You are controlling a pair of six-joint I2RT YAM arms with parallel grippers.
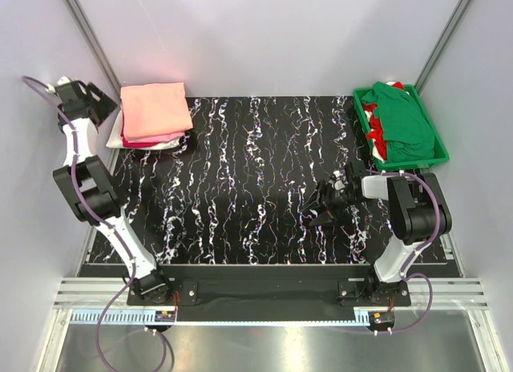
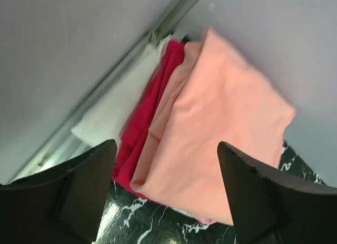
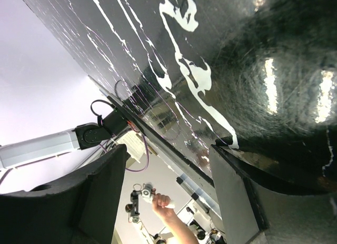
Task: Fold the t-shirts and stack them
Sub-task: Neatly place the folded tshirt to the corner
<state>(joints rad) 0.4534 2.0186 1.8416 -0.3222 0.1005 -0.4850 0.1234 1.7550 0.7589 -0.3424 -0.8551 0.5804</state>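
1. My left pincer [image 1: 107,107] is open, fingers spread wide with nothing between them. It hangs at the far left corner of the table [image 1: 240,163], just beside the stack [image 1: 152,123] of folded shirts.
2. In my left wrist view the two dark fingers [image 2: 79,191] frame that stack and are clear of the cloth.
3. The salmon-peach t-shirt [image 1: 155,107] lies folded flat on top of the stack, at the far left corner.
4. Under it a bright pink t-shirt [image 1: 172,135] and a red t-shirt [image 1: 144,142] show as thin edges along the near side.
5. A white t-shirt [image 1: 119,131] is at the bottom, sticking out towards the left edge.
6. My right pincer [image 1: 314,210] is open too and grips nothing. It points left over the bare table, just right of the centre and nearer the near edge than the far one.
7. I cannot tell whether its fingertips touch the table.
8. The green tray [image 1: 439,151] sits at the far right corner.
9. A dark green t-shirt [image 1: 405,119] is heaped unfolded in the tray, with a red garment [image 1: 370,115] bunched along the tray's left side.
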